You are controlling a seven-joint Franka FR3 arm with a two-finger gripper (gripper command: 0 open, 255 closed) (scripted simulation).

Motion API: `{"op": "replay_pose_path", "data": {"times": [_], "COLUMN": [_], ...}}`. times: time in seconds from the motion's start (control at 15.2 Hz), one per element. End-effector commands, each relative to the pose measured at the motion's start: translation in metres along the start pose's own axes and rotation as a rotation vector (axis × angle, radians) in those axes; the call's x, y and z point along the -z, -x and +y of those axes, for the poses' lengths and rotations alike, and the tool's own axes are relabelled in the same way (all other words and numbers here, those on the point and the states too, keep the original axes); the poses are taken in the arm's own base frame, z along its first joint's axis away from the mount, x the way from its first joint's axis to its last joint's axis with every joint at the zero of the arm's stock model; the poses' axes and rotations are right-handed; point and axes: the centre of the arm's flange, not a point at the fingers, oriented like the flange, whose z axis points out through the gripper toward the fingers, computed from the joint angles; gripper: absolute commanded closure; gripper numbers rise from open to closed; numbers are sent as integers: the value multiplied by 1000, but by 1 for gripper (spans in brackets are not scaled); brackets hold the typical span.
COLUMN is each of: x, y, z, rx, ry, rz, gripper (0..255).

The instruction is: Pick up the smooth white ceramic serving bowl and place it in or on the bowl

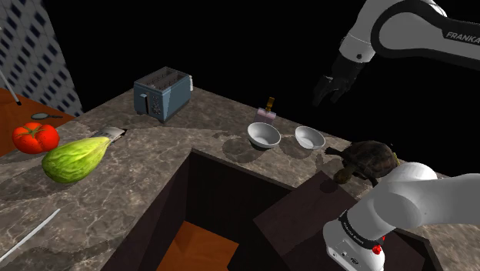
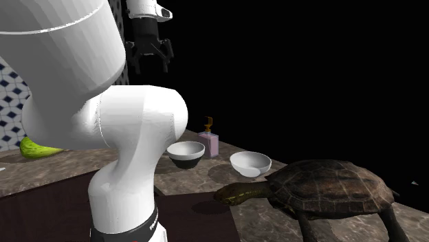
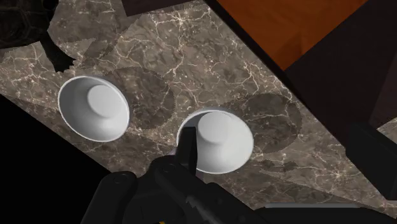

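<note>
Shoulder view: the end effector (image 1: 328, 94) is seen high above the tabletop (image 1: 146, 158), up and to the right of two bowls. Its two fingers are spread apart and nothing is held between them. The same open spread is seen in the second exterior view, against the black area.

The white bowl (image 1: 310, 138) is set upright on the marbled tabletop, near its far edge. It is found between the turtle (image 1: 371, 160), which lies just beside it toward the shoulder view's right, and the dark-sided bowl (image 1: 264, 135), which stands near it on the shoulder view's left without touching it. In the second exterior view the white bowl is shown white inside and out, while the other is shown with a dark outer wall and a white inside. A small pink bottle (image 1: 267, 112) with a dark top is placed just behind the dark-sided bowl. In the wrist view both bowls are looked down on from above, the white bowl being the one nearer the turtle.

Well apart, toward the shoulder view's left, a toaster (image 1: 163, 94), a tomato (image 1: 35, 137) and a green vegetable (image 1: 75, 159) are seen.
</note>
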Motion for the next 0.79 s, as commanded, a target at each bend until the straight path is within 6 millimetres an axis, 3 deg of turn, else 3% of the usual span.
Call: {"op": "replay_pose_path", "data": {"times": [0.0,0.73], "x": [0,-114], "y": [0,-47], "z": [0,74], "rx": [0,-14], "ry": [0,10], "rz": [0,6], "gripper": [0,0]}}
